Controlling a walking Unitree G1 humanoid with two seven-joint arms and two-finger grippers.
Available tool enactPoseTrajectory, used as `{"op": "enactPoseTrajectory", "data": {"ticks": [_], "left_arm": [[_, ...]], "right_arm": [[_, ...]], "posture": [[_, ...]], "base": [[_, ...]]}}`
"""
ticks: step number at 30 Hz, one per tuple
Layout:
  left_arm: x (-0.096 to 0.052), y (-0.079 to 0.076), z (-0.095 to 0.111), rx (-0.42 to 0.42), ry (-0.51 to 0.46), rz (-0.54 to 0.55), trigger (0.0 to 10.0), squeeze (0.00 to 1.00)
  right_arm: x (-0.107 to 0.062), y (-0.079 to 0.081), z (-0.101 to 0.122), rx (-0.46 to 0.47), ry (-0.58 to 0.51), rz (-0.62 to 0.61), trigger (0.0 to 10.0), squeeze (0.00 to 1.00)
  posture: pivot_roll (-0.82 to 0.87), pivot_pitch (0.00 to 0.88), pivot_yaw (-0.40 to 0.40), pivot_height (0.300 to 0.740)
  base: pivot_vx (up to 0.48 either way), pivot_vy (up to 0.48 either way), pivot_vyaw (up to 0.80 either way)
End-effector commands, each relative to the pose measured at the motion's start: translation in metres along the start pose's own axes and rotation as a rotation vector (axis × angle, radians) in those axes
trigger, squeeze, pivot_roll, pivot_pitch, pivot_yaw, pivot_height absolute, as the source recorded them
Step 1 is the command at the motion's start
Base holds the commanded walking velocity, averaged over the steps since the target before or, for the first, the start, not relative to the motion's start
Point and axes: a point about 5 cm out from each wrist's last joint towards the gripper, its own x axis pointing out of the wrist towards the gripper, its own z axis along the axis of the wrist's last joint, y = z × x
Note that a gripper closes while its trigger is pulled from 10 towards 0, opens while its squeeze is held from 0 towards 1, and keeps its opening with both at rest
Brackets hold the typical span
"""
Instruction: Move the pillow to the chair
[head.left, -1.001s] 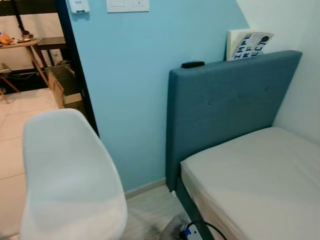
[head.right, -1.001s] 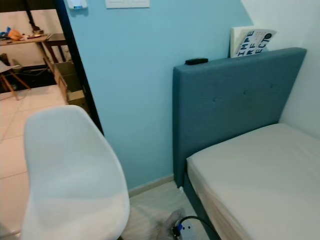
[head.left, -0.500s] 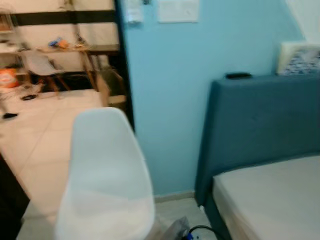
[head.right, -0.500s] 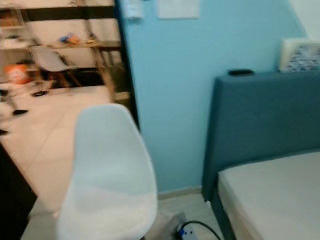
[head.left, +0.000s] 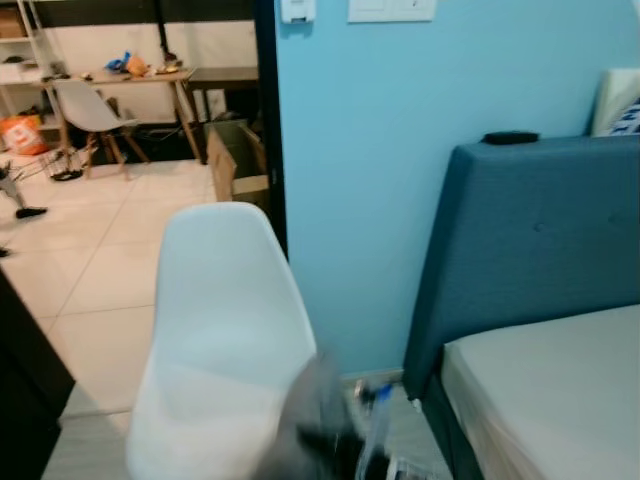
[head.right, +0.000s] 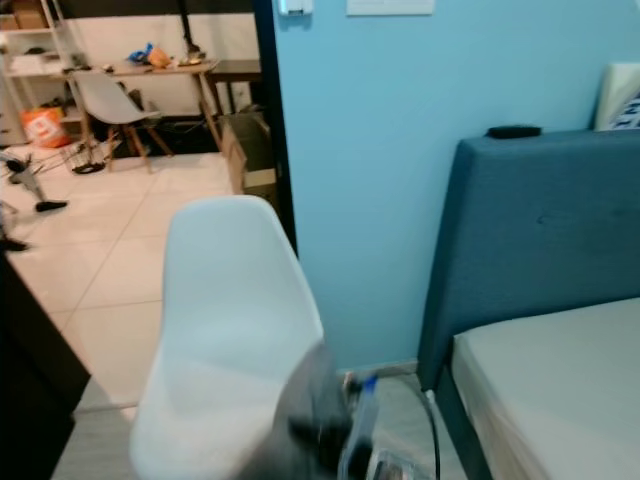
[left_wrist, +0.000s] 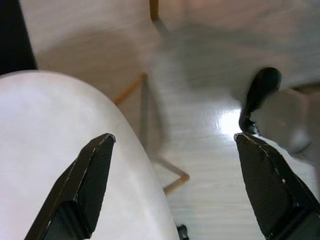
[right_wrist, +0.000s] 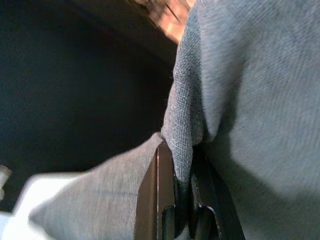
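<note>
My right gripper (right_wrist: 182, 200) is pinched tight on a fold of the soft grey woven-fabric pillow (right_wrist: 250, 100), which I judge light and floppy, best held by that bunched edge, while my left gripper (left_wrist: 175, 185) hangs spread wide over the white moulded plastic chair (head.left: 225, 340).

Close view along the right gripper (right_wrist: 183, 195): its two black fingers (right_wrist: 150, 200) are pinched together on a fold of grey woven pillow (right_wrist: 250, 100) fabric. The pillow spreads beyond and to both sides of the fingers. Behind the pillow lies a dark, shadowed area.
</note>
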Motion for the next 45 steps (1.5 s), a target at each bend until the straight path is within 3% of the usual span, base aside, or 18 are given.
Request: {"op": "enactPoseTrajectory", "data": {"ticks": [1, 3, 7, 8, 14, 18, 27, 28, 29, 38, 45], "left_arm": [[0.0, 0.002, -0.003, 0.002, 0.007, 0.0, 10.0, 0.0], [0.0, 0.001, -0.003, 0.004, 0.007, -0.001, 10.0, 0.0], [0.0, 0.001, -0.003, 0.004, 0.006, -0.001, 10.0, 0.0], [0.0, 0.001, -0.003, 0.004, 0.006, -0.002, 10.0, 0.0], [0.0, 0.0, -0.002, 0.007, 0.003, -0.005, 10.0, 0.0], [0.0, 0.0, -0.002, 0.008, 0.003, -0.006, 10.0, 0.0], [0.0, -0.001, -0.003, 0.006, 0.009, -0.02, 10.0, 0.0], [-0.001, -0.001, -0.004, 0.006, 0.014, -0.02, 10.0, 0.0], [-0.001, -0.001, -0.005, 0.007, 0.016, -0.02, 10.0, 0.0], [-0.001, 0.001, -0.005, -0.007, 0.01, 0.009, 10.0, 0.0], [-0.001, 0.001, -0.004, -0.02, 0.009, 0.005, 10.0, 0.0]], "right_arm": [[0.007, 0.009, 0.02, 0.005, -0.101, 0.1, 10.0, 0.0], [0.018, 0.026, 0.063, -0.04, -0.234, 0.224, 10.0, 0.0], [0.02, 0.032, 0.074, -0.053, -0.268, 0.265, 10.0, 0.0], [0.027, 0.042, 0.083, -0.087, -0.281, 0.32, 10.0, 0.0], [0.041, 0.062, 0.086, -0.123, -0.264, 0.446, 10.0, 0.0], [0.043, 0.064, 0.084, -0.122, -0.259, 0.454, 10.0, 0.0], [0.052, 0.058, 0.062, -0.199, -0.162, 0.312, 10.0, 0.0], [0.054, 0.047, 0.056, -0.261, -0.1, 0.128, 10.0, 0.0], [0.054, 0.044, 0.054, -0.281, -0.072, 0.073, 10.0, 0.0], [0.052, 0.039, 0.049, -0.289, -0.062, 0.033, 10.0, 0.0], [0.053, 0.034, 0.027, -0.378, 0.046, -0.046, 10.0, 0.0]], "posture": [[0.01, 0.004, -0.016, 0.74], [0.01, 0.001, -0.023, 0.74], [0.01, 0.001, -0.023, 0.74], [0.01, 0.0, -0.029, 0.74], [0.02, 0.0, -0.037, 0.74], [0.02, 0.0, -0.037, 0.74], [0.02, 0.0, -0.033, 0.74], [0.02, 0.0, -0.032, 0.74], [0.02, 0.0, -0.032, 0.74], [0.02, 0.005, -0.026, 0.74], [0.02, 0.004, -0.029, 0.74]], "base": [[0.0, 0.0, 0.61], [0.0, 0.0, 0.6], [0.0, 0.0, 0.6], [0.0, 0.0, 0.6], [0.0, 0.0, 0.6], [0.0, 0.0, 0.6], [0.0, -0.417, 0.55], [0.0, -0.465, 0.0], [0.0, -0.465, 0.0], [0.0, -0.151, 0.0], [0.0, 0.0, 0.0]]}}
